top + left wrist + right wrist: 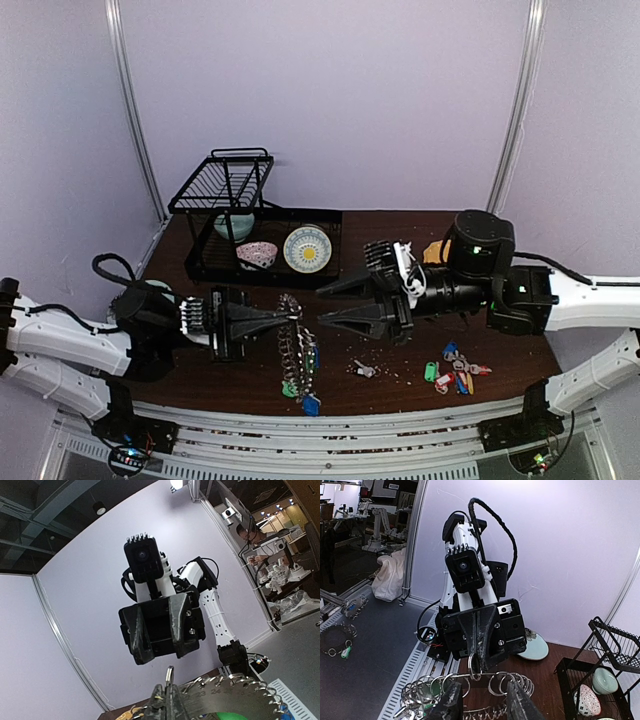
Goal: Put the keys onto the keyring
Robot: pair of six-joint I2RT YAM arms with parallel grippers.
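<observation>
Our left tool [288,320] is clenched on the flat silver keyring [293,355], held upright. Our right tool [325,306] faces it, released. The short silver keys [365,370] lie on the counter [340,395] beneath the right tool.

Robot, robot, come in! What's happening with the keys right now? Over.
Left gripper shut on keyring, held on edge. Right gripper open, facing its rim. Keys loose on table, tagged keys nearby.
</observation>
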